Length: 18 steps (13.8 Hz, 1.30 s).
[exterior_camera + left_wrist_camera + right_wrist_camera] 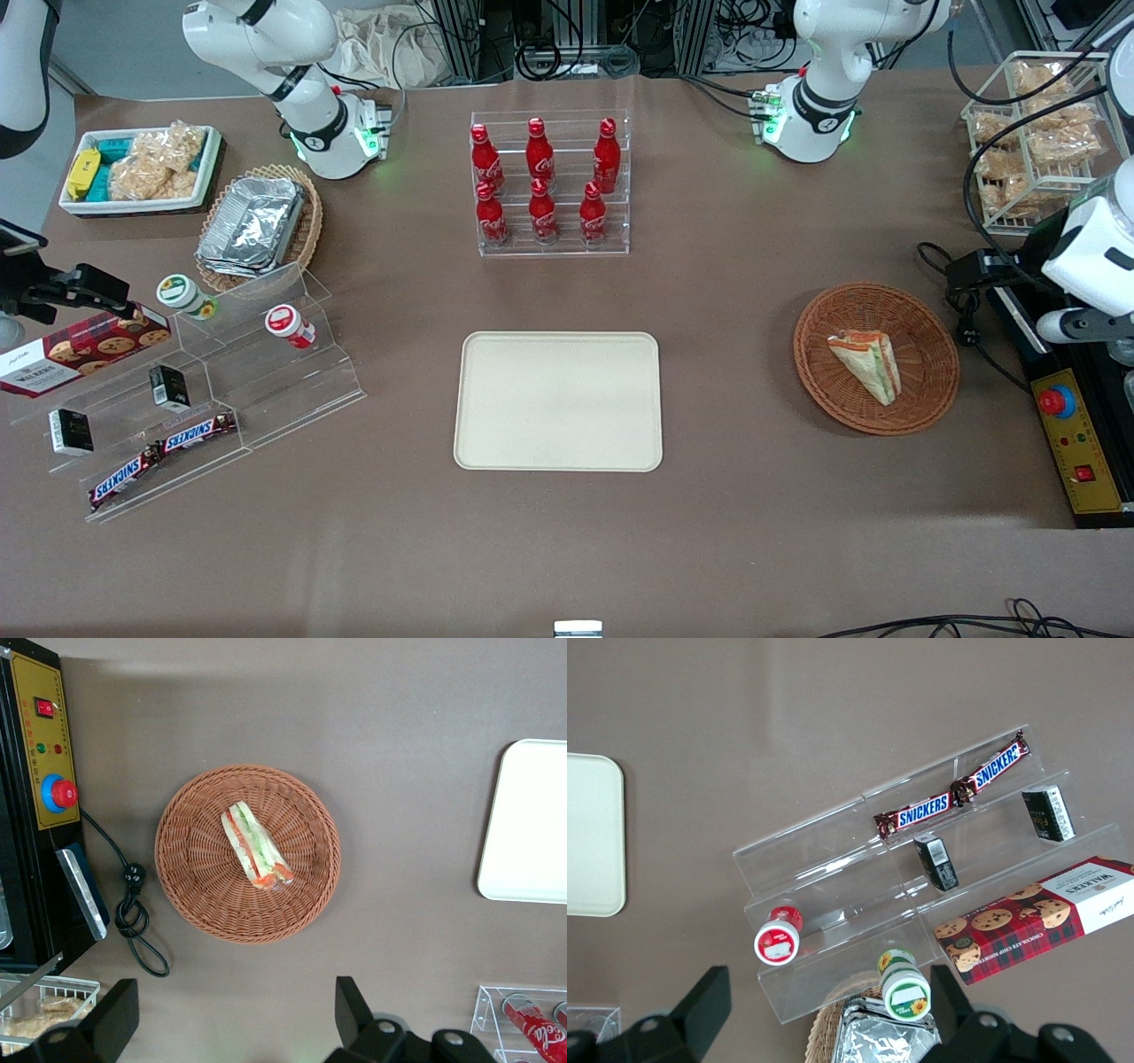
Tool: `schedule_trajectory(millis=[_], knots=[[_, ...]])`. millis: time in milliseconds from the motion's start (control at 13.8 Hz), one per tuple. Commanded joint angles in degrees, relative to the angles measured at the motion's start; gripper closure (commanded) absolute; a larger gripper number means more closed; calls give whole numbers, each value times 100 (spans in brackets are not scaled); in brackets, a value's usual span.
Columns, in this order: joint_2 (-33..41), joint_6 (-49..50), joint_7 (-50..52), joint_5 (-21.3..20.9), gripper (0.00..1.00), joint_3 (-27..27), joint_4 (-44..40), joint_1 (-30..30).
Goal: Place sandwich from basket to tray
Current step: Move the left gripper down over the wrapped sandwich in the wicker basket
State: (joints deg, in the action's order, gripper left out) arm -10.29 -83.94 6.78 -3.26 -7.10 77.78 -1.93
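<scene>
Sandwich (866,363), small triangular wedge in clear wrap, pale bread with green and orange-red stripes: lying on its side near the middle of the round reddish-brown woven wicker basket (802,346), untouched.

Hovering high with the black two-finger gripper (235,1028), fingers spread wide and grasping nothing, well above the table at the working arm's end. Looking down from there onto the wedge, with the basket rim just beside the line between the fingertips rather than under it.

Sitting near the basket: a black and yellow control box with a red button (1076,452), closer to the table's edge, its cable coiling beside the wicker. Resting nearer the table's middle, well apart from the basket: the flat cream-beige rectangular tray (558,400) with rounded corners, carrying nothing.

Judging the step: approaching, pick not yet begun. Needing next: centring over the wedge, turning the fingers across its thin, striped thickness, descending into the shallow bowl without snagging the rim, and closing gently, since soft bread and slippery wrap are likely to squash or slide.
</scene>
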Motion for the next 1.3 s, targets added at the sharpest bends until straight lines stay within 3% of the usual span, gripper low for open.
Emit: schedule_trajectory(millis=[0, 435, 652, 942, 1232], knots=[[-44, 106, -106, 9, 1, 16, -123, -44], [-87, 141, -63, 18, 1, 16, 8, -62], [-114, -86, -36, 18, 1, 42, 911, -79], [9, -1561, 43, 18, 1, 156, 2388, -79], [-166, -2967, 806, 114, 1, 400, 3321, -79]])
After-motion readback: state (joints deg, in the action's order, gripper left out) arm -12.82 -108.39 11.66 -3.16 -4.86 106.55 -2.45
